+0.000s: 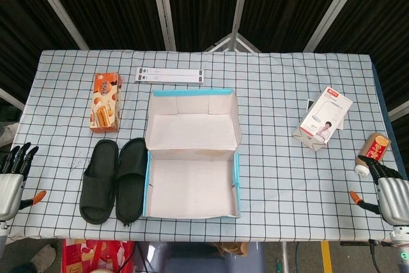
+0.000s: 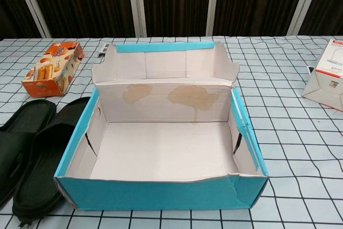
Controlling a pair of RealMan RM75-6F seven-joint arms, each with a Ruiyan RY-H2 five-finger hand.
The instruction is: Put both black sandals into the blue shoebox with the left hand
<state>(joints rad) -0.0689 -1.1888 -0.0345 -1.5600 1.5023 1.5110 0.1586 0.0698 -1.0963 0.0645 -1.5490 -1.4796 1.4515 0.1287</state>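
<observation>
- Nearest the chest camera is the blue shoebox (image 2: 161, 192), lid folded back, its inside bare and stained; I use it as the landmark.
- Left hand (image 1: 13, 180) hangs at the table's near edge, well to the left of the shoebox, fingers spread and holding nothing.
- Right hand (image 1: 390, 193) sits at the near edge, far right of the shoebox, also holding nothing; its fingers point forward, apart.
- Both black sandals lie side by side, soles down, just left of the shoebox: the inner sandal (image 1: 131, 178) is touching or nearly touching its left wall, and the outer sandal (image 1: 100, 180) is beside it, closer to the left hand.
- Neither sandal is in the shoebox, so the task looks unstarted; the step in hand is the first reach.
- Next, I judge, the left hand must cross to the outer sandal, close over its strap or edge, lift it clear of the shoebox wall and lower it inside.
</observation>
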